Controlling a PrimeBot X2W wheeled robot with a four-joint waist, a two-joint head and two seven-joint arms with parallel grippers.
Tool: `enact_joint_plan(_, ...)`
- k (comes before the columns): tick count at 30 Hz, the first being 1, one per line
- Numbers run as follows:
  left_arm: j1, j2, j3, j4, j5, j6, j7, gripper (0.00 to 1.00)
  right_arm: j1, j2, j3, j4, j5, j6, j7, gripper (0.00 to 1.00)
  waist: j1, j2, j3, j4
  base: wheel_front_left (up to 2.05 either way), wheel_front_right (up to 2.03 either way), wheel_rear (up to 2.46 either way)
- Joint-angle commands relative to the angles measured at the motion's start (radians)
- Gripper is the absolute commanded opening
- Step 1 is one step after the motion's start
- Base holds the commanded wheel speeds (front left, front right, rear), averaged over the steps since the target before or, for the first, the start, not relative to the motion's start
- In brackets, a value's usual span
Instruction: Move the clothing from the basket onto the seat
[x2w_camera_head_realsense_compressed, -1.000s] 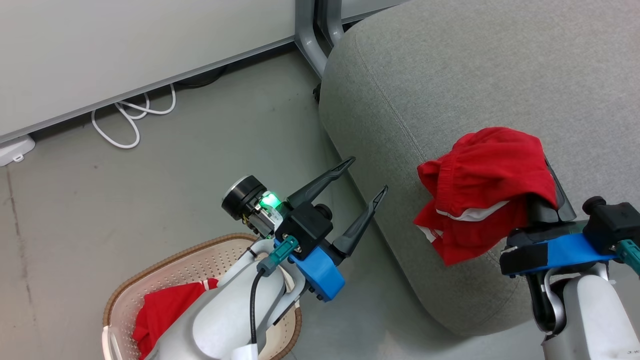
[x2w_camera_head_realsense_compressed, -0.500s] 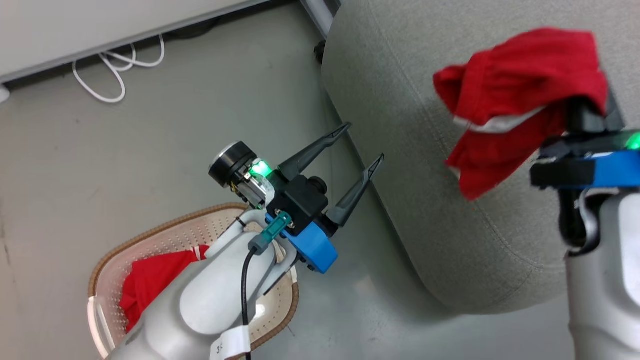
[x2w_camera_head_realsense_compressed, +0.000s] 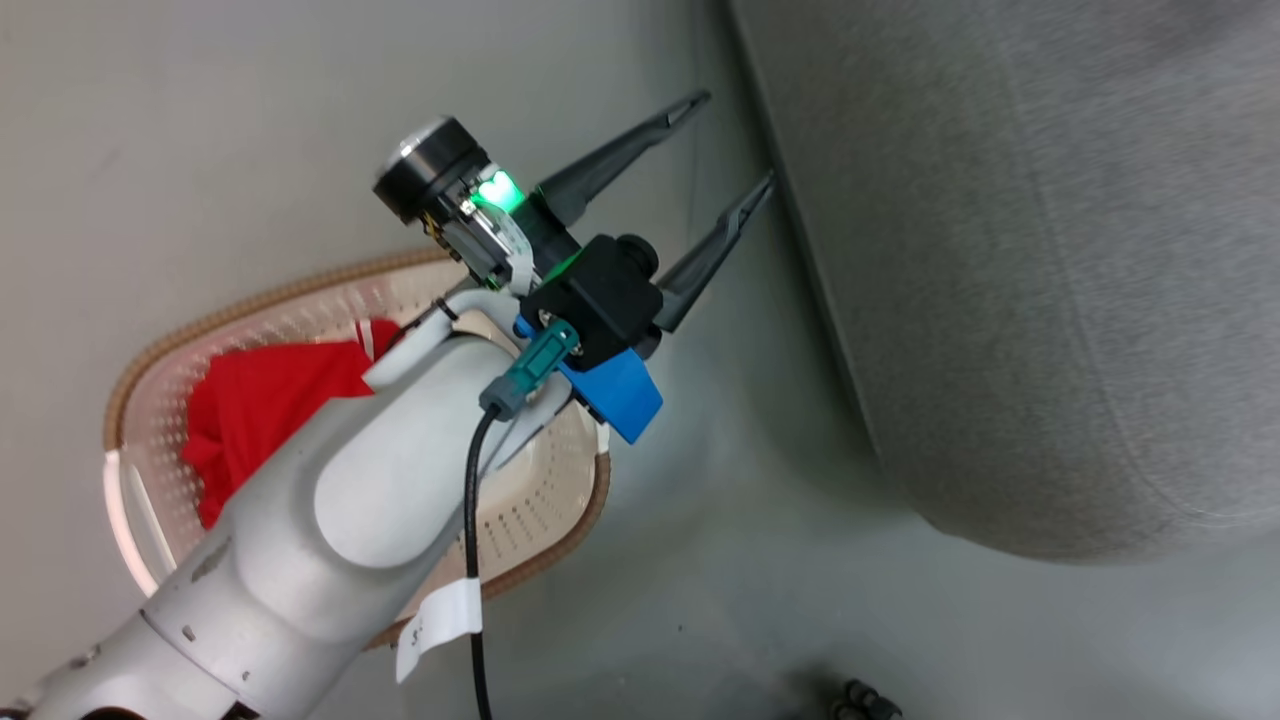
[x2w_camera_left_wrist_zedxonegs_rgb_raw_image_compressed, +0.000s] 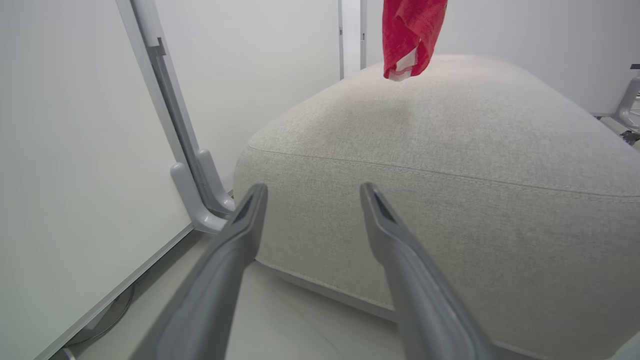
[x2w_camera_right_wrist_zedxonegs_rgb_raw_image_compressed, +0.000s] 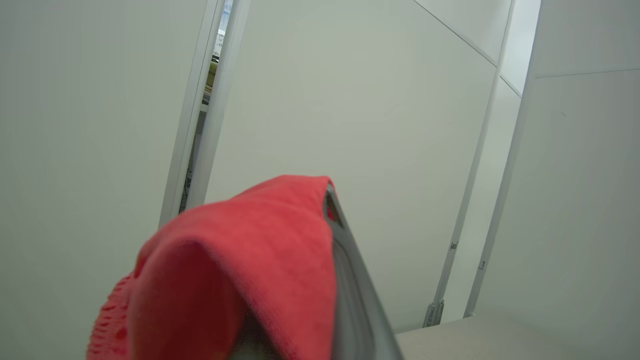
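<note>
Grey seat (x2w_camera_left_wrist_zedxonegs_rgb_raw_image_compressed: 450, 150): red garment (x2w_camera_left_wrist_zedxonegs_rgb_raw_image_compressed: 412, 30) hangs above, clamped in right gripper (x2w_camera_right_wrist_zedxonegs_rgb_raw_image_compressed: 329, 197)

Smooth grey floor (x2w_camera_head_realsense_compressed: 150, 130) with a slight sheen, under even, soft indoor light. White partition panels (x2w_camera_left_wrist_zedxonegs_rgb_raw_image_compressed: 65, 125) stand all round in grey metal posts, one post's foot (x2w_camera_left_wrist_zedxonegs_rgb_raw_image_compressed: 197, 200) resting on the floor at a panel's bottom edge, and a grey metal frame leg (x2w_camera_left_wrist_zedxonegs_rgb_raw_image_compressed: 631, 97) at far right of the left wrist view. In the right wrist view a narrow gap (x2w_camera_right_wrist_zedxonegs_rgb_raw_image_compressed: 216, 45) between two panels shows blurred clutter beyond, and a thin seam (x2w_camera_right_wrist_zedxonegs_rgb_raw_image_compressed: 480, 150) runs down between others.
</note>
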Motion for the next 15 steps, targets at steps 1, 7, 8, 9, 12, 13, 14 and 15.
enact_joint_plan(1,-0.023,0.007,-0.003,-0.004,0.004,-0.001,-0.003,1.0,-0.019,-0.018,-0.012,0.013,-0.003,0.0,0.0,0.0,-0.0001,0.0,0.086,0.029,0.0,0.0,0.0)
enact_joint_plan(7,-0.063,0.024,-0.016,-0.008,0.016,-0.001,0.001,1.0,-0.032,-0.069,-0.077,0.127,-0.035,0.0,0.0,0.0,-0.0001,0.0,0.163,0.038,0.0,0.0,0.0)
enact_joint_plan(8,-0.064,0.026,-0.017,-0.009,0.016,-0.001,0.002,1.0,-0.021,-0.055,-0.083,0.153,-0.041,0.0,0.0,0.0,-0.0001,0.0,0.169,0.035,0.0,0.0,0.0)
enact_joint_plan(9,-0.064,0.032,-0.017,-0.011,0.015,0.0,0.003,1.0,-0.009,-0.037,-0.087,0.182,-0.05,0.0,0.0,0.0,-0.0001,0.0,0.176,0.029,0.0,0.0,0.0)
enact_joint_plan(12,-0.056,0.045,-0.022,-0.008,0.014,0.0,0.004,1.0,0.022,0.001,-0.097,0.266,-0.085,0.0,0.0,0.0,-0.0001,0.0,0.182,0.019,0.0,0.0,0.0)
enact_joint_plan(13,-0.053,0.046,-0.023,-0.008,0.013,0.002,0.003,1.0,0.026,0.013,-0.1,0.28,-0.089,0.0,0.0,0.0,-0.0001,0.0,0.182,0.017,0.0,0.0,0.0)
enact_joint_plan(14,-0.05,0.049,-0.024,-0.009,0.012,0.003,0.003,1.0,0.035,0.024,-0.106,0.305,-0.098,0.0,0.0,0.0,-0.0001,0.0,0.181,0.015,0.0,0.0,0.0)
enact_joint_plan(15,-0.047,0.051,-0.024,-0.008,0.01,0.005,0.003,1.0,0.042,0.039,-0.113,0.319,-0.097,0.0,0.0,0.0,-0.0001,0.0,0.18,0.015,0.0,0.0,0.0)
